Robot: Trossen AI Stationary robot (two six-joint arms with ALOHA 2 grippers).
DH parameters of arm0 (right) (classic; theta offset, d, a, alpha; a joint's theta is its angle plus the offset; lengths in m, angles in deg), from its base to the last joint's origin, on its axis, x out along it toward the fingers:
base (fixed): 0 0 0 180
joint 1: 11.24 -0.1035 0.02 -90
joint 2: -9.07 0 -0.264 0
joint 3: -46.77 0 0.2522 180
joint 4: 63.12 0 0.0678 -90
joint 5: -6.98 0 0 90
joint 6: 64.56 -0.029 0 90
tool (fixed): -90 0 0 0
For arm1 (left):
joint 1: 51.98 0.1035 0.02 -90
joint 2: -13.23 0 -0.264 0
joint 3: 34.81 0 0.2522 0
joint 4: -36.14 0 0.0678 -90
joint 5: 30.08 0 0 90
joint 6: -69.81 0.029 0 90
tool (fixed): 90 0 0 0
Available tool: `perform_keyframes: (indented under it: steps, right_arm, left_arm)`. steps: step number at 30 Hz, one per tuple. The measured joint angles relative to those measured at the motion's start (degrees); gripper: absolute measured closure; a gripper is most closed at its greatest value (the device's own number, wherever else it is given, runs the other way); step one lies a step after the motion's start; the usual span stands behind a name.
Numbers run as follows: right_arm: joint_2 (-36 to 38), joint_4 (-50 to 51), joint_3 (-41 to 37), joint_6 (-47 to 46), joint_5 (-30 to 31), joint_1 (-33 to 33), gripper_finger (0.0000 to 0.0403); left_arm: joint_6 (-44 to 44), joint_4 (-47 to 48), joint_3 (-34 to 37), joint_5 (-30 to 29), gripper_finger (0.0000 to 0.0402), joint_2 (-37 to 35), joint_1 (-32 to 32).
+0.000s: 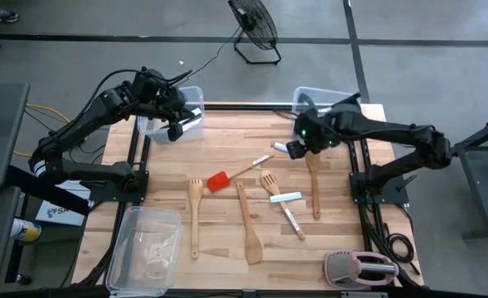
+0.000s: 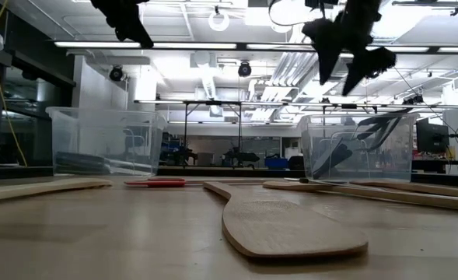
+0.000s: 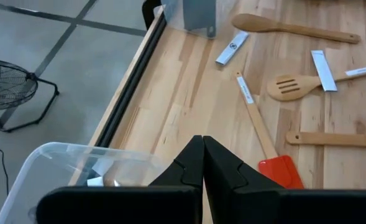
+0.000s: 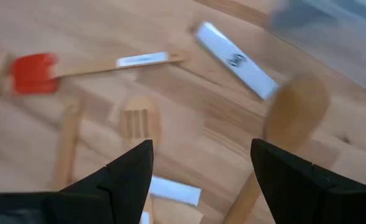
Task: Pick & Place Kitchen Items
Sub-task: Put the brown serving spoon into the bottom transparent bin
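Observation:
Several utensils lie flat on the wooden table (image 1: 227, 132): a red spatula (image 1: 219, 180) with a wooden handle, two slotted wooden turners (image 1: 268, 180), a long wooden spatula (image 1: 248, 222) and a wooden spoon (image 1: 195, 217) (image 1: 313, 186). My right gripper (image 1: 297, 149) hangs open above the table, pointing steeply down. In its wrist view the right gripper (image 4: 201, 155) stands over the gap between a slotted turner (image 4: 139, 121) and the spoon's bowl (image 4: 294, 106), touching nothing. My left gripper (image 1: 175, 126) is shut and empty, raised beside the far-left clear bin (image 1: 173, 112).
A second clear bin (image 1: 318, 98) stands at the far right and holds dark utensils (image 2: 361, 140). A third clear bin (image 1: 144, 248) sits at the near left corner. A pink-and-grey toaster (image 1: 359, 269) is at the near right. White labels (image 1: 285, 197) lie loose among the utensils.

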Motion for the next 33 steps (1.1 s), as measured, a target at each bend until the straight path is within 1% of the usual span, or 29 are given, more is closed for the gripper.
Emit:
perform_keyframes:
  steps: [4,6,10,15,18,23,28,33]
  right_arm:
    - [0.0,-0.2,-4.5,-8.7,4.6,-2.3,0.0141]
    - [0.0,-0.1,-7.5,-12.4,4.9,-3.2,0.0141]
    - [0.0,-0.1,-13.2,-17.8,1.7,-4.2,0.0141]
    - [0.0,-1.1,-18.2,-22.0,-2.0,-5.9,0.0141]
    - [0.0,-1.5,-19.8,-24.4,-4.0,-8.0,0.0141]
    - [0.0,-2.1,-20.7,-31.0,-5.1,-13.4,0.0141]
    - [0.0,-2.9,-20.7,-39.3,-4.9,-20.2,0.0141]
    - [0.0,-3.5,-21.7,-47.4,-3.3,-26.3,0.0141]
  left_arm:
    - [0.0,0.0,0.0,0.0,0.0401,0.0,0.0]
    - [0.0,0.0,0.0,0.0,0.0401,0.0,0.1]
    - [0.0,0.0,0.0,0.0,0.0401,0.0,0.1]
    - [0.0,0.0,0.0,0.0,0.0401,0.0,0.1]
    - [0.0,0.1,0.0,0.0,0.0401,0.0,0.1]
    - [0.0,0.1,0.0,0.1,0.0401,0.0,0.1]
    - [0.0,0.0,0.0,0.1,0.0401,0.0,0.1]
    - [0.0,0.0,0.0,0.1,0.0401,0.0,0.1]
